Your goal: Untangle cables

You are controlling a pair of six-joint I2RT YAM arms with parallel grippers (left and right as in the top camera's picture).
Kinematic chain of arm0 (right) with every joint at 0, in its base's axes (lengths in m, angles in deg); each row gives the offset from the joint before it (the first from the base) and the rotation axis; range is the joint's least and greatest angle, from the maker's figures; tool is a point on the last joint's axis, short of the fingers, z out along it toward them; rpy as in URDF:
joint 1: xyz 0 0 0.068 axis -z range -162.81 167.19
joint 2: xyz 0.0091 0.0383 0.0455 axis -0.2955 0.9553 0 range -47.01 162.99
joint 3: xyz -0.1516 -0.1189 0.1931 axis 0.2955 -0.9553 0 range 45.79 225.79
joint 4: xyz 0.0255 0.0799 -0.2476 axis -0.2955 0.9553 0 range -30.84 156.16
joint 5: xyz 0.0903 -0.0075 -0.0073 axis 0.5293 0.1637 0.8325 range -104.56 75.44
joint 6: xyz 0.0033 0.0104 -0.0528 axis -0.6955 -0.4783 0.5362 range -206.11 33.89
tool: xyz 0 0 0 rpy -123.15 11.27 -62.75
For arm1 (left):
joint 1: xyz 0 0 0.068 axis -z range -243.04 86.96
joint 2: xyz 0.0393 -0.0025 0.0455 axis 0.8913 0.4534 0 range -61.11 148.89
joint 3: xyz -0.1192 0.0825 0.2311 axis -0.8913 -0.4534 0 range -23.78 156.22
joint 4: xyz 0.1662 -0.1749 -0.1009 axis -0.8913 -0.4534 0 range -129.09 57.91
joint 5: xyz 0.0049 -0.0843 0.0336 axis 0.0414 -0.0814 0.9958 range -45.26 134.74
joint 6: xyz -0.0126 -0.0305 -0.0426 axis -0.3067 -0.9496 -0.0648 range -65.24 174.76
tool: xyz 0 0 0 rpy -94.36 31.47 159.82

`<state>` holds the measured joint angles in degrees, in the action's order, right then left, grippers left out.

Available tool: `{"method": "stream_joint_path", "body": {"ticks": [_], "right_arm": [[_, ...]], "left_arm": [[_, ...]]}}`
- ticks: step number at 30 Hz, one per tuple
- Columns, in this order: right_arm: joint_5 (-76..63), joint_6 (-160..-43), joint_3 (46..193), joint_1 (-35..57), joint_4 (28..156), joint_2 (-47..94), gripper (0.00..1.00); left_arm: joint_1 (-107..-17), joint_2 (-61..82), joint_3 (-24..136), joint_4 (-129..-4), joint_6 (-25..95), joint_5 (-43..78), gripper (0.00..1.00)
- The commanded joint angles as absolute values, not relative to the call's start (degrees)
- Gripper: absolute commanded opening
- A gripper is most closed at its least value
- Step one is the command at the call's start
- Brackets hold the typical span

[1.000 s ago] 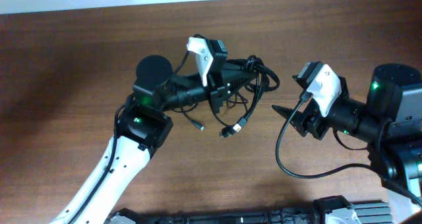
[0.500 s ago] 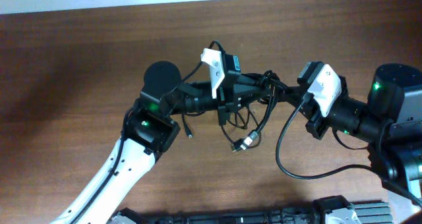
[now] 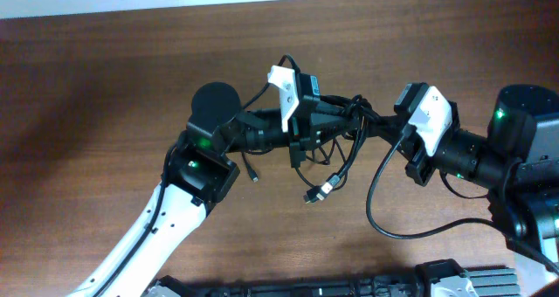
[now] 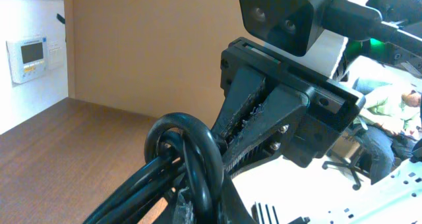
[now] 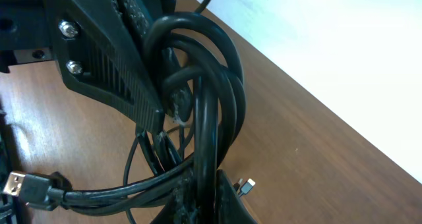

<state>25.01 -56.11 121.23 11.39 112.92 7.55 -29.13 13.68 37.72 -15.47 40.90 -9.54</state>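
The cables [image 3: 336, 148] are a knotted bundle of thin black cords held above the table between my two grippers. My left gripper [image 3: 348, 113] reaches in from the left and is shut on the bundle's upper loops [image 4: 186, 159]. Facing it from the right, my right gripper [image 3: 374, 125] is shut on a strand of the same loops [image 5: 206, 99], its tips almost touching the left one's. Loose loops hang below, ending in a silvery-tipped plug [image 3: 320, 190] and a small plug [image 3: 253, 176]. The right wrist view shows a USB plug [image 5: 18, 184] and a small connector [image 5: 246, 184].
The brown wooden table [image 3: 105, 96] lies under both arms. The right arm's own black wire [image 3: 380, 210] loops over the table at lower right. A dark rack [image 3: 367, 288] runs along the front edge. A white wall borders the far edge.
The left gripper carried the bundle rightward to the right gripper. The right gripper, open and apart a second ago, has shut on a strand. Hanging plugs swung right.
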Motion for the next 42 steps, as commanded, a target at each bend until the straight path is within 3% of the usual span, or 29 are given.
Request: {"method": "stream_joint_path", "body": {"ticks": [1,7,12,23,24,28,31,38,40,41,42], "right_arm": [[28.6,-56.3,121.8,11.2,113.2,7.3,0.04],[27.0,-56.6,121.8,11.2,112.8,7.4,0.04],[13.3,-67.3,121.8,11.2,110.8,7.5,0.04],[13.2,-72.1,121.8,11.2,107.1,8.8,0.04],[13.3,-72.1,121.8,11.2,107.1,8.9,0.08],[15.0,-72.1,121.8,11.2,106.7,9.0,0.38],[16.7,-72.1,121.8,11.2,106.2,9.0,0.44],[15.2,-72.1,121.8,11.2,105.1,9.0,0.41],[10.6,-75.0,121.8,11.2,105.1,9.0,0.29],[6.3,-78.7,121.8,11.2,105.3,9.0,0.15],[3.5,-80.9,121.8,11.2,105.6,9.0,0.12]], "left_arm": [[-28.1,13.1,38.2,-14.5,41.8,-11.4,0.0],[-28.1,13.1,38.2,-13.2,41.6,-15.2,0.0],[-28.1,13.1,38.2,-9.6,39.0,-19.1,0.0],[-23.8,13.1,38.2,-9.3,39.0,-19.3,0.0],[-23.7,13.1,38.2,-9.2,39.0,-19.3,0.0],[-23.7,13.1,38.2,-9.0,39.0,-18.9,0.0],[-23.6,13.1,38.2,-8.9,39.0,-18.9,0.0],[-23.7,13.1,38.2,-9.0,39.0,-19.0,0.0],[-23.7,13.1,38.2,-8.9,39.0,-18.9,0.0],[-23.7,13.1,38.2,-8.7,39.0,-18.9,0.0],[-23.8,13.1,38.2,-8.5,39.0,-18.9,0.0]]}}
